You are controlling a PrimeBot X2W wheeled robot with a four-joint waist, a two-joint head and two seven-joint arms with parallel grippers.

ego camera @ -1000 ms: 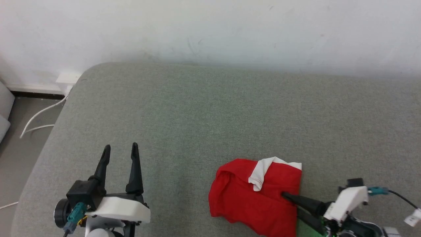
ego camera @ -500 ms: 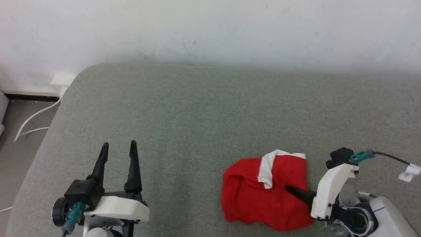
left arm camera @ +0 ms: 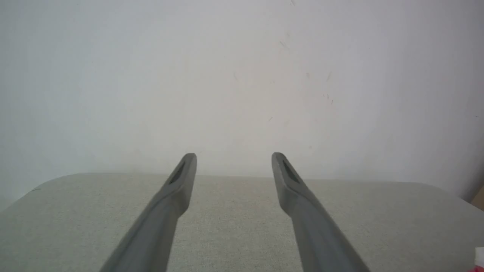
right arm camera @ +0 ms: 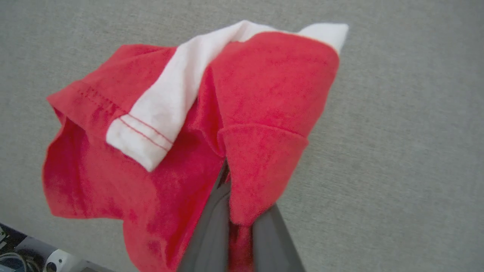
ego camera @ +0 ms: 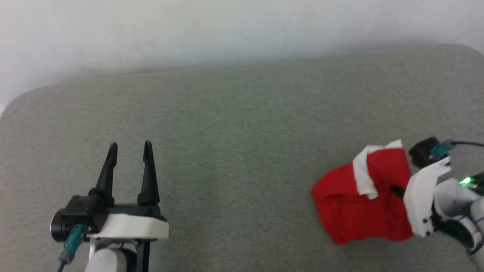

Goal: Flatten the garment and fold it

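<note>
Right pincer is clamped on the crumpled bright red fabric shorts, left pincer gapes empty. Probably the flattening step, so spreading them out comes next.

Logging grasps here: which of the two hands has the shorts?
The right hand, shut on a fold of the shorts. The left hand is open, holds nothing and is far from them.

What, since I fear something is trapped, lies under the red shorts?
Grey cushion shows all around the garment. The fingers of the right gripper run in under a red fold, cloth pinched between them, tips covered. Whatever lies beneath the rest of the heap is hidden.
</note>
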